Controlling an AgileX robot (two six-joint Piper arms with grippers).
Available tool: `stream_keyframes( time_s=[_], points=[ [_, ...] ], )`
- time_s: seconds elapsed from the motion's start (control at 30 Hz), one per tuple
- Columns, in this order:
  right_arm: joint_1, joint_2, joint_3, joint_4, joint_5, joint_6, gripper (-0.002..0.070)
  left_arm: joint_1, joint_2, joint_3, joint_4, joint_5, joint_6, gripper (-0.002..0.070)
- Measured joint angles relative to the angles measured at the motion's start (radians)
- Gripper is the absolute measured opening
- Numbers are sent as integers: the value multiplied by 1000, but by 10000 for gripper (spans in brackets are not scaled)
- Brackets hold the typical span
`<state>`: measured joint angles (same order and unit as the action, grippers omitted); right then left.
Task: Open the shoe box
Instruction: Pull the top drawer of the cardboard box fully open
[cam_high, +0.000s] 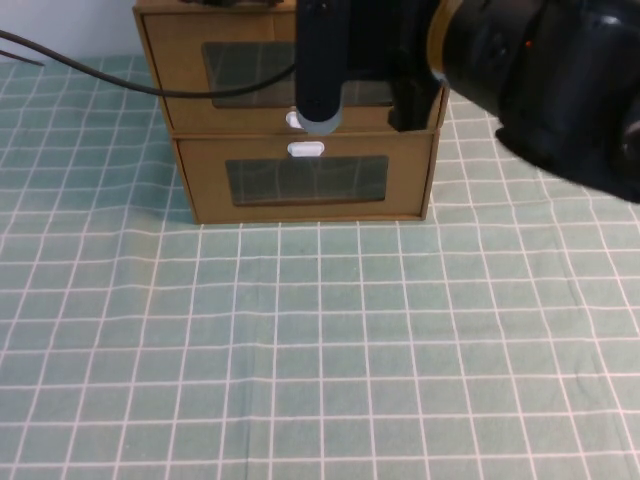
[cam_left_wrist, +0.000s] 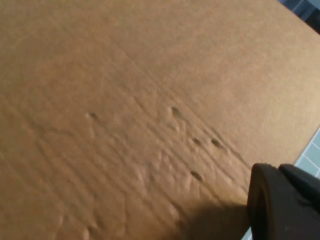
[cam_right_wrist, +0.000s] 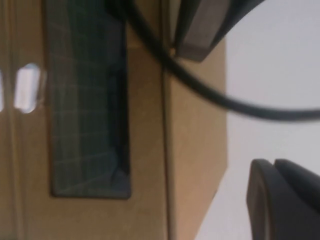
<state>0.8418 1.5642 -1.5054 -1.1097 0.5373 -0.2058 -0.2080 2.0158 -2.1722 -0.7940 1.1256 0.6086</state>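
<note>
Two stacked brown cardboard shoe boxes (cam_high: 250, 140) are sitting closed, far centre on the teal checked tablecloth (cam_high: 300, 350). The right gripper (cam_high: 318, 115), pinched shut and empty, is hovering by the upper white handle (cam_high: 294, 121). The left gripper (cam_left_wrist: 282, 202) is hanging over bare cardboard. Opening is not yet begun.

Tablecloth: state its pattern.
Teal tablecloth with a white grid; shows best in the high view.

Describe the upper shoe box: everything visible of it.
The upper shoe box is brown cardboard with a dark window and a white handle low on its front. It looks closed, upright, stacked on a matching lower box on the green checked cloth. The left gripper hovers close over dented cardboard, presumably its top. The right gripper, jaws shut, hangs by its front; contact is unclear.
</note>
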Motion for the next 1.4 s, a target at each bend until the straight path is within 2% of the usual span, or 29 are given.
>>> stream_keyframes(
  time_s=[0.13, 0.27, 0.63, 0.83, 1.03, 1.17, 1.4],
  points=[
    [41, 22, 0, -247, 16, 236, -13, 0, 0, -5, -2, 27, 0, -5],
    [107, 69, 0, -445, 137, 456, -13, 0, 3, -5, 0, 70, -2, -5],
    [246, 161, 22, -478, 477, 752, -13, 0, 3, -5, 4, 64, -36, -5],
    [294, 112, 167, -480, 521, 804, -13, 34, 3, -5, -41, 59, -65, -5],
    [280, 105, 354, -504, 366, 821, -13, 84, 3, -5, -114, 51, -68, -5],
    [221, 148, 349, -517, 254, 834, -13, 87, 3, -5, -130, 83, -68, -5],
    [134, 258, 225, -530, 227, 852, -13, 87, 3, -5, -166, 107, -68, -5]
  ],
)
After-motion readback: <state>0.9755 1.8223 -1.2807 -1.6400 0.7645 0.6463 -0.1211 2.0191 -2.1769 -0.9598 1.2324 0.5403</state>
